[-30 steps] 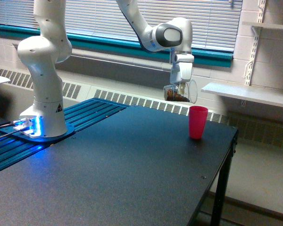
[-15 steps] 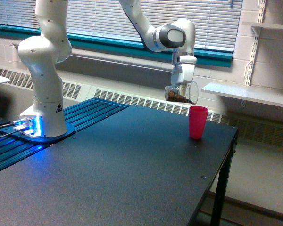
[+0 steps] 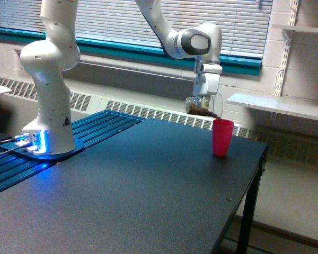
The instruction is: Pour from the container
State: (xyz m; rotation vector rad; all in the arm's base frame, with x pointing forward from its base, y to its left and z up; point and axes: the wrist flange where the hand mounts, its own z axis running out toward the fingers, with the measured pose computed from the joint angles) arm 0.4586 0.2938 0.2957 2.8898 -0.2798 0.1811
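While the arm reaches in from the top of the frame: the scene sits right of centre, above the far edge of the dark surface (image 3: pixel 148 185).
Claw: the white claw (image 3: pixel 205 98) points roughly level in the upper middle-right of the frame, pinching the container; its fingertips are hard to make out against the glass.
Container: the clear cup (image 3: pixel 203 105) hangs tipped onto its side, mouth toward the right of the frame, with brown granular bits lying along its lower wall and reaching the lip.
Pink cup: the opaque pink cup (image 3: pixel 222 137) stands upright on the surface near its far right corner, just below and to the right of the container's mouth; the brown bits appear to meet its rim.
Arm base: the white pedestal (image 3: pixel 47 106) stands at the left of the frame on a blue ribbed plate (image 3: pixel 106 124), with a blue light glowing at its foot.
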